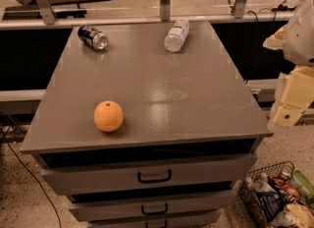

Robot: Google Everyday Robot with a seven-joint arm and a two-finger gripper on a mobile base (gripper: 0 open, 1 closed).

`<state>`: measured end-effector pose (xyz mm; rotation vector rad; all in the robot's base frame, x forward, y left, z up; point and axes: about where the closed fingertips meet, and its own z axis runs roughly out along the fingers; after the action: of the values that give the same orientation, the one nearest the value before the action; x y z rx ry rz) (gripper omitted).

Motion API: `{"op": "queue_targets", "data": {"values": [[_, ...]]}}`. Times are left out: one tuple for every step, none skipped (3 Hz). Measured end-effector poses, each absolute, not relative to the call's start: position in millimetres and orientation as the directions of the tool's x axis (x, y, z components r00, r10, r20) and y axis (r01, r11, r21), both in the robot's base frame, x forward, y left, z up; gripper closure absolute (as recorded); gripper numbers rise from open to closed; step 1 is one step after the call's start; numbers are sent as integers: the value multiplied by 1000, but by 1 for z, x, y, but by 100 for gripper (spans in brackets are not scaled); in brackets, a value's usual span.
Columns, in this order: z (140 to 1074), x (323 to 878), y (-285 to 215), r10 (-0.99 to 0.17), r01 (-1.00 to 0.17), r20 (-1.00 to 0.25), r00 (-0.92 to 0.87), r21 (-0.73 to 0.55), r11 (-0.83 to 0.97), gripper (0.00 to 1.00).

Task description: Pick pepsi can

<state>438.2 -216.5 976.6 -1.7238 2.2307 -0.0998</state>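
The pepsi can [92, 37], dark blue with a shiny silver end, lies on its side at the far left corner of the grey cabinet top [162, 89]. My gripper [290, 105], cream-coloured, hangs at the right edge of the camera view, beside and off the cabinet's right side. It is far from the can and holds nothing that I can see.
An orange [108, 116] sits near the front left of the top. A clear plastic bottle [176, 35] with a white label lies at the far middle. Drawers with dark handles [154, 176] are below. A wire basket [274, 197] of items stands on the floor at lower right.
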Motion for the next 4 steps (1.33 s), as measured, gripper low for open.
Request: {"op": "queue_targets", "data": {"values": [[977,438,-217,-953,-931,-207,-221,-247,270,0],[977,444,-214,-951,-928,-227,-212,-258,268,0],[975,479,-197,-942,-925,-291,-166,-285,251,0],[970,538,-159,-922,-923,-372,-107,-308,232,0]]}}
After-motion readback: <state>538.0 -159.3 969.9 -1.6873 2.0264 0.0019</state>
